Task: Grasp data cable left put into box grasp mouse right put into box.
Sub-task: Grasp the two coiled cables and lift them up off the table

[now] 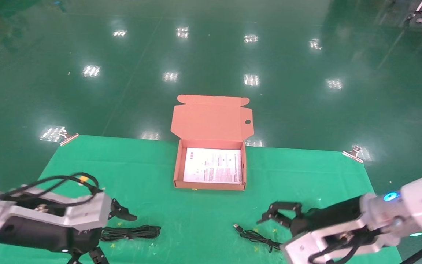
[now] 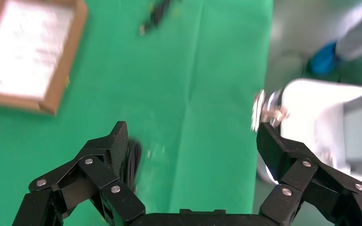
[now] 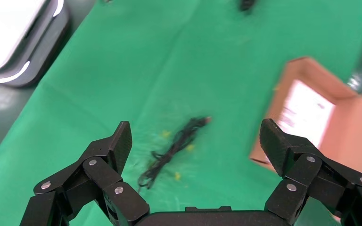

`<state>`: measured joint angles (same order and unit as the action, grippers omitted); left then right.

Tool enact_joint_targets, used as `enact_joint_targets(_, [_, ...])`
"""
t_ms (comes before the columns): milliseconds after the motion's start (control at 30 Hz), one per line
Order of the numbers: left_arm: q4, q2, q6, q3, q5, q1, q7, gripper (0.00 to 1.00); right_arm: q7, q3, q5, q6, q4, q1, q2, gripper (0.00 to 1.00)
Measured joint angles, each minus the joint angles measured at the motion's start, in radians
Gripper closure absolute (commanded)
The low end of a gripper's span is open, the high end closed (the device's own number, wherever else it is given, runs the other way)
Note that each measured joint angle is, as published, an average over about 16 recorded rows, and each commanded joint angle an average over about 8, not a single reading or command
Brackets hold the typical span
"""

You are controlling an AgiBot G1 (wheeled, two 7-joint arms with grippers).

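The box (image 1: 177, 165) stands open at the middle back of the green cloth, flap up, white sheet inside; it also shows in the left wrist view (image 2: 66, 70) and the right wrist view (image 3: 296, 70). The data cable (image 1: 132, 232) lies bundled at the front left. My left gripper (image 1: 110, 234) is open over its left end; in the left wrist view (image 2: 193, 136) the data cable (image 2: 133, 160) lies beside one finger. My right gripper (image 1: 279, 212) is open and empty at the front right, in its own view (image 3: 195, 136) over the mouse's loose cord (image 1: 256, 235) (image 3: 172, 148). The mouse itself is hidden.
The green cloth (image 1: 306, 176) is held by metal clips at the back corners (image 1: 68, 138) (image 1: 354, 154). Glossy green floor lies beyond. The robot's white base (image 2: 320, 122) shows at the cloth's front edge.
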<state>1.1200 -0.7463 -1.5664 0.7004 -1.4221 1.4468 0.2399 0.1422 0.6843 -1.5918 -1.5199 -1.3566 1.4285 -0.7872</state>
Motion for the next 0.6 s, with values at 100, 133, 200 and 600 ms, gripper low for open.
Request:
enact_joint_targets(100, [-0.033,-0.037,0.011,0.055,-0.089,0.029,-0.007,0.0,0.018,0.046,-0.076,0.019,0.001,-0.005,-0.026,0.0])
enact_joint_targets(133, [-0.044,-0.05,0.016,0.073,-0.117,0.036,-0.007,0.0,0.021,0.059,-0.1,0.027,0.002,-0.009,-0.033,0.0])
enact_joint_targets(200, [-0.067,-0.075,0.032,0.104,-0.172,0.046,-0.007,0.0,0.021,0.081,-0.147,0.047,0.003,-0.019,-0.047,0.0])
enact_joint_targets(600, [-0.208,-0.191,0.208,0.184,-0.378,0.02,0.046,0.0,-0.165,0.151,-0.51,0.249,0.007,-0.111,-0.118,0.0])
